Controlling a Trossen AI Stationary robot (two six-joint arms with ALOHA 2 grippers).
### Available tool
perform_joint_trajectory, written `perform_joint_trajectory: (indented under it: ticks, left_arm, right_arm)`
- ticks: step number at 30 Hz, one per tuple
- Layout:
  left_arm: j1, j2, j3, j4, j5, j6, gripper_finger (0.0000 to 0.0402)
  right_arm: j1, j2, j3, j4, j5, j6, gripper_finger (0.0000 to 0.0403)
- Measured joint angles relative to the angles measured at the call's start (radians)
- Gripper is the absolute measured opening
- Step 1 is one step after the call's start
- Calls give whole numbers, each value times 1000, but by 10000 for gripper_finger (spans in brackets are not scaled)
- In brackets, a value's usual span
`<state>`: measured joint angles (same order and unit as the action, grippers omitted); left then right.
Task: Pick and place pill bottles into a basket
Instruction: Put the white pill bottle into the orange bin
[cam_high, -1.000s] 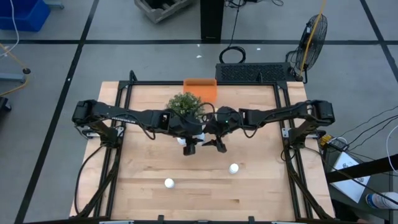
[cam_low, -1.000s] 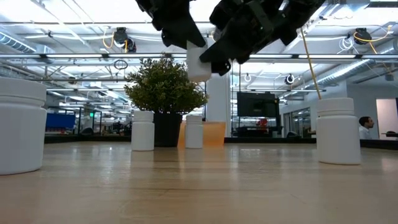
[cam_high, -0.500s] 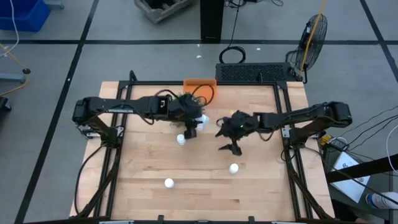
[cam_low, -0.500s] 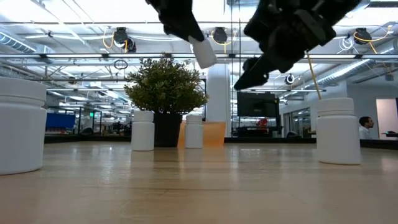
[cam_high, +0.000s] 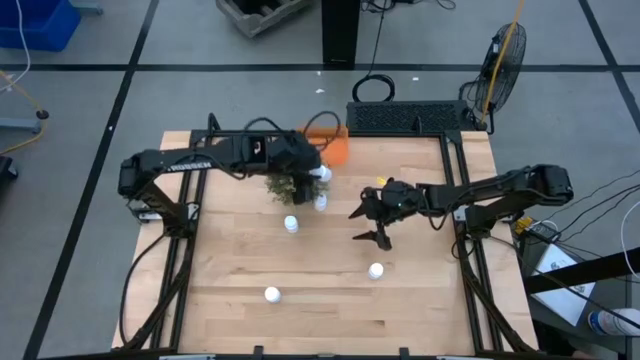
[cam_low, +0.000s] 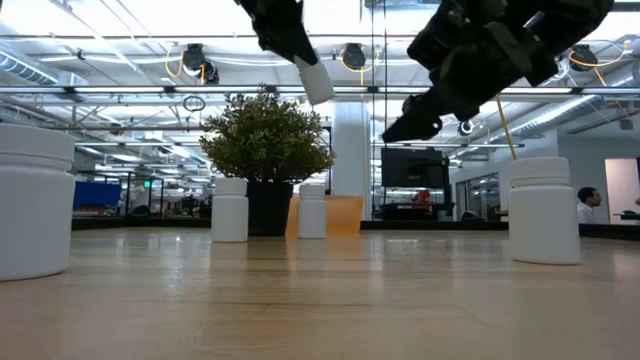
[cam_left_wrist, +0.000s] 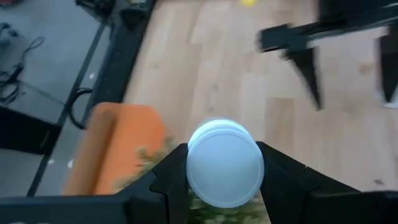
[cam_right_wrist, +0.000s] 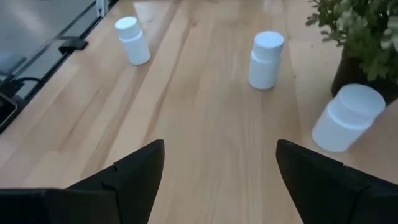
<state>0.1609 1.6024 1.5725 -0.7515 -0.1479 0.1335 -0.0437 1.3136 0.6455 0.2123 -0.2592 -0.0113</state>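
Note:
My left gripper (cam_high: 318, 176) is shut on a white pill bottle (cam_left_wrist: 225, 163), high above the table over the green potted plant (cam_high: 288, 182), next to the orange basket (cam_high: 336, 149). My right gripper (cam_high: 370, 226) is open and empty, in the air right of the middle of the table. Two bottles stand on the table near the plant, one (cam_high: 320, 203) beside it and one (cam_high: 291, 224) a little nearer. Two more stand farther toward the near edge, one on the right (cam_high: 376, 270) and one on the left (cam_high: 271, 294). The basket rests on the table at the far edge. My left gripper pinches the bottle's round sides (cam_left_wrist: 186, 168) between its two fingers, one on each side. One round end of the bottle faces the wrist camera. In the low view the bottle (cam_low: 316, 82) hangs tilted below the fingers, lifted clear of the table and above the plant's top.
The plant (cam_low: 265, 150) stands just in front of the basket (cam_low: 342, 215). Black frame rails (cam_high: 200, 150) run along the table's left, right and far sides. A black mat (cam_high: 410, 117) lies at the far right. Bare wood (cam_high: 330, 320) lies along the near edge.
My left gripper has carried the bottle up and toward the far edge, from the middle of the table to over the plant near the basket. My right gripper has drawn away from it toward the table's right edge.

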Motion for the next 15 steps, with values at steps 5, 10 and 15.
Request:
perform_joint_trajectory:
  ticks: [5,10,15]
  left_arm:
    - [52,0,56,-15,7,41,162]
    - [106,0,120,-31,7,87,162]
    - [179,0,149,-32,-33,137,162]
  right_arm:
    - [8,10,-18,46,23,-3,298]
    - [8,11,-35,86,23,-1,298]
    - [16,10,-68,171,24,7,297]
